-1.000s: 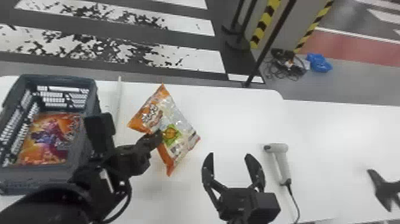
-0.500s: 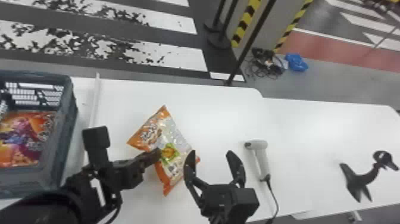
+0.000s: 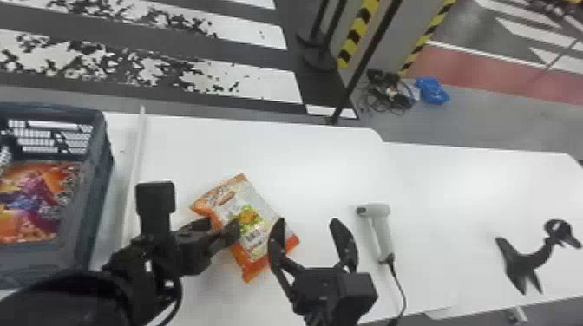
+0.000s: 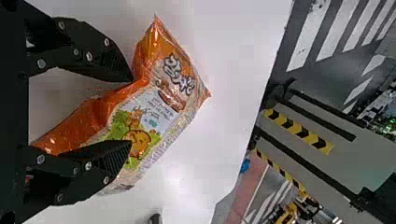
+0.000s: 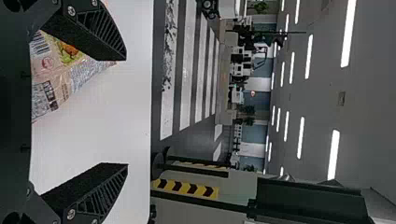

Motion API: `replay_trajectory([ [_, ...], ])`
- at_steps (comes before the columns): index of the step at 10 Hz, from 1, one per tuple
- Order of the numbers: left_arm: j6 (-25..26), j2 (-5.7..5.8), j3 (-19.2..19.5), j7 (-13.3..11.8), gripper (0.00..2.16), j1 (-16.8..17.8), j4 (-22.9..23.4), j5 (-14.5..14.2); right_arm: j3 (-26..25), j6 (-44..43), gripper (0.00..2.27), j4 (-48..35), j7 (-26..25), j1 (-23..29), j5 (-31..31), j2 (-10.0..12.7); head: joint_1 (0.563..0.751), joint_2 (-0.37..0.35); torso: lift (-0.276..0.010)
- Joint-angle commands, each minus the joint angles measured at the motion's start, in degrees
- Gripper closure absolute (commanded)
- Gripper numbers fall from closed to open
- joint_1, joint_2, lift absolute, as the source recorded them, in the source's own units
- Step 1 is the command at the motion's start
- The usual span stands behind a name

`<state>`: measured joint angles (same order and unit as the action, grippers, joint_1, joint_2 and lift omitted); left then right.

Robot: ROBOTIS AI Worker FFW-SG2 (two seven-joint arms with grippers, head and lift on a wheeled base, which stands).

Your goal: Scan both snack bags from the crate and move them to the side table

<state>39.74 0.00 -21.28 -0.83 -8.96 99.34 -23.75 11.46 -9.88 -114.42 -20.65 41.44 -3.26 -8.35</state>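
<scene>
Nearer to the right gripper than in the earliest frame, the snack bag [image 3: 256,223] has shifted away from the crate together with the left gripper [image 3: 225,222]; since the latest earlier frame its far corner has dipped.

From the left, the grey mesh crate [image 3: 97,173] holds a second packet [image 3: 26,203], orange with purple and blue artwork. A slim white strip [image 3: 136,160] runs along the table [image 3: 303,173] just beside the crate.

The left gripper is opening at the snack bag, its fingers partway apart. The packet lies on the white surface, orange at its ends, its front carrying dark outlined lettering, a cartoon character on green and smaller print; a barcode also shows.

The right gripper [image 3: 308,220] has its fingers wide apart, one of them overlapping the bag's right corner in the head view; contact cannot be told. Just right of it lies a pale scanner [image 3: 379,227] with a dark cable [image 3: 401,288]. Farther right is a black stand [image 3: 529,260].
</scene>
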Motion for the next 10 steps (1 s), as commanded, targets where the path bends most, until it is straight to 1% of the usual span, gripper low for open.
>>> replay_trajectory([
  [1, 2.94, -0.15, -2.18, 1.89, 0.07, -1.06, 4.11, 10.74, -0.04, 0.0, 0.12, 0.08, 0.0, -0.13, 0.01, 0.0, 0.695, -0.35, -0.075],
  [3, 3.82, -0.15, -4.47, 3.73, 0.07, -5.1, 11.76, 21.2, 0.05, 0.18, 0.12, 0.17, 0.0, -0.39, 0.09, 0.0, 0.695, -0.34, -0.075],
  [4, 3.82, -0.15, -5.0, 4.7, 0.07, -7.03, 15.62, 24.28, 0.05, 0.18, 0.12, 0.25, 0.0, -0.48, 0.36, 0.0, 0.695, -0.328, -0.075],
  [5, 3.82, -0.15, -4.12, 4.7, 0.07, -8.61, 18.88, 24.37, 0.05, 0.18, 0.12, 0.43, 0.0, -0.57, 0.44, 0.0, 0.695, -0.322, -0.075],
  [6, 3.64, -0.15, -2.54, 4.43, 0.07, -10.46, 22.22, 25.07, 0.05, 0.18, 0.12, 0.61, -0.09, -0.66, 0.53, 0.0, 0.695, -0.314, -0.075],
  [7, 2.41, -0.15, -0.87, 3.64, 0.08, -12.39, 25.47, 26.12, 0.05, 0.18, 0.12, 0.69, -0.18, -0.75, 0.53, 0.0, 0.695, -0.299, -0.075],
  [8, -1.46, 0.0, 1.07, 2.59, 0.08, -14.33, 27.58, 27.62, 0.05, 0.18, 0.12, 0.87, -0.26, -0.83, 0.53, 0.0, 0.695, -0.275, -0.075],
  [9, -4.62, 0.79, 3.97, 1.71, 0.08, -16.17, 29.25, 27.62, 0.05, 0.35, 0.12, 0.96, -0.18, -0.92, 0.44, 0.0, 0.695, -0.263, -0.075],
  [10, -9.02, 1.67, 6.69, 0.3, 0.08, -18.02, 30.13, 27.62, 0.05, 0.35, 0.12, 1.13, 0.09, -1.01, 0.36, 0.0, 0.695, -0.226, -0.075],
])
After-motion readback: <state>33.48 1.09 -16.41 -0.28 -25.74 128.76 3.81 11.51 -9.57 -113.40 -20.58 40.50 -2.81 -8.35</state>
